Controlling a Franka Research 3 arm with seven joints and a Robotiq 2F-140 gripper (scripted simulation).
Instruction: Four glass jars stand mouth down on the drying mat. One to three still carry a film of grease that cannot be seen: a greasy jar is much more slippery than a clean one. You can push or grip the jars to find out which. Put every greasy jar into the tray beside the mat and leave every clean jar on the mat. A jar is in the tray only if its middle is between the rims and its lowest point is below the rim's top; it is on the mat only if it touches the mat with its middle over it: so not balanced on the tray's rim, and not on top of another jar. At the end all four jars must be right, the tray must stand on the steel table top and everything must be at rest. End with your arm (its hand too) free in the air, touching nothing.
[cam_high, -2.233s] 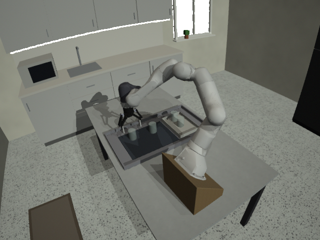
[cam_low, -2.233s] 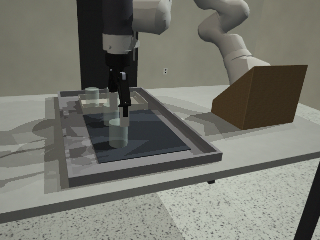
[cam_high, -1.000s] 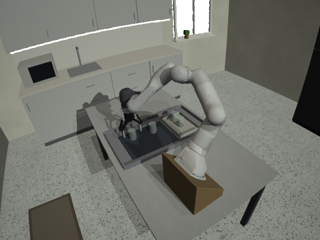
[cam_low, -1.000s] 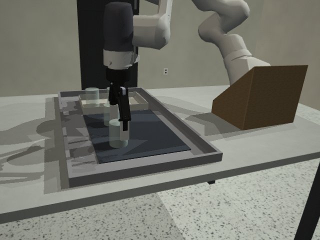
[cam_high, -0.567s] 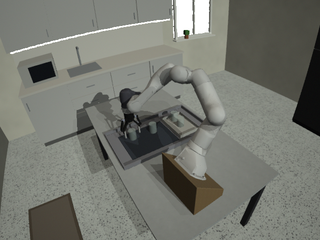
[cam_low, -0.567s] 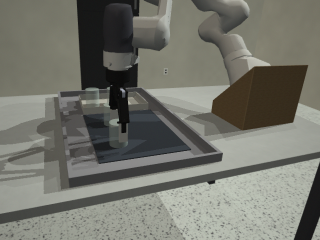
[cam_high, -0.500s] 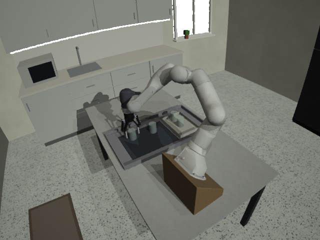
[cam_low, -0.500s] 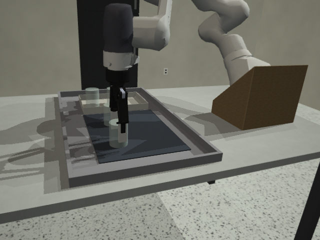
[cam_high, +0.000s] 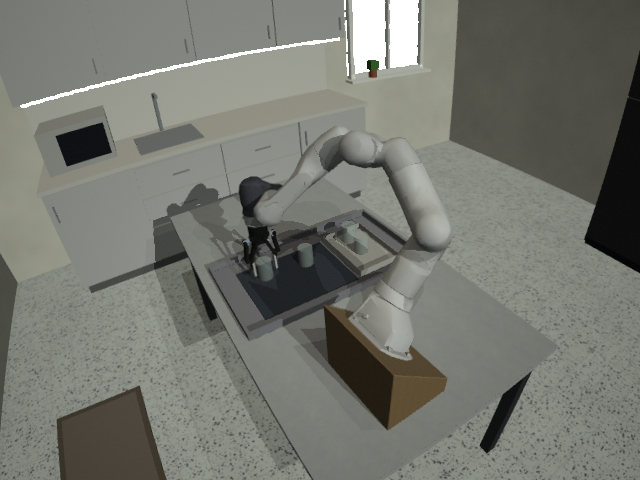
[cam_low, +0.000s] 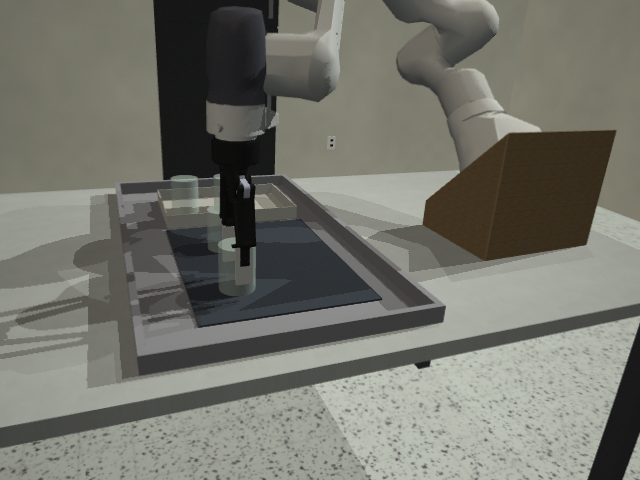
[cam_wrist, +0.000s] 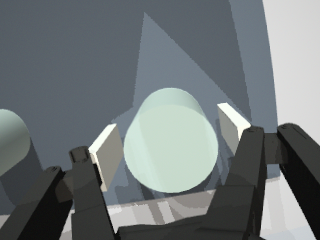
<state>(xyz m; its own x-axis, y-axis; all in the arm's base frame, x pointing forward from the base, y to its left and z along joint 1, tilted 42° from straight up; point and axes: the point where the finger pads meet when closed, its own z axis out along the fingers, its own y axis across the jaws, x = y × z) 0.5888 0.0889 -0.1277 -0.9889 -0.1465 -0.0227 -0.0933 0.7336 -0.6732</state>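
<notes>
My gripper (cam_high: 264, 267) (cam_low: 242, 268) (cam_wrist: 169, 129) is low over the dark drying mat (cam_high: 299, 294) (cam_low: 310, 273) (cam_wrist: 67, 40), open about halfway. Its pads stand on either side of a pale glass jar (cam_high: 265, 269) (cam_low: 230, 279) (cam_wrist: 171, 154), close to its wall. I cannot see firm contact. The jar stands upright on the mat. A second jar (cam_high: 305, 254) (cam_low: 213, 232) (cam_wrist: 10, 140) stands on the mat nearby. Two jars, one (cam_high: 347, 231) (cam_low: 183, 193) and the other (cam_high: 360, 242), stand in the beige tray (cam_high: 372, 260) (cam_low: 281, 204) beside the mat.
Mat and tray lie inside a low grey rimmed frame (cam_high: 248, 320) (cam_low: 289, 341) on the steel table. The arm's brown base block (cam_high: 382, 372) (cam_low: 527, 191) stands at the table's near side. The arm reaches over the tray.
</notes>
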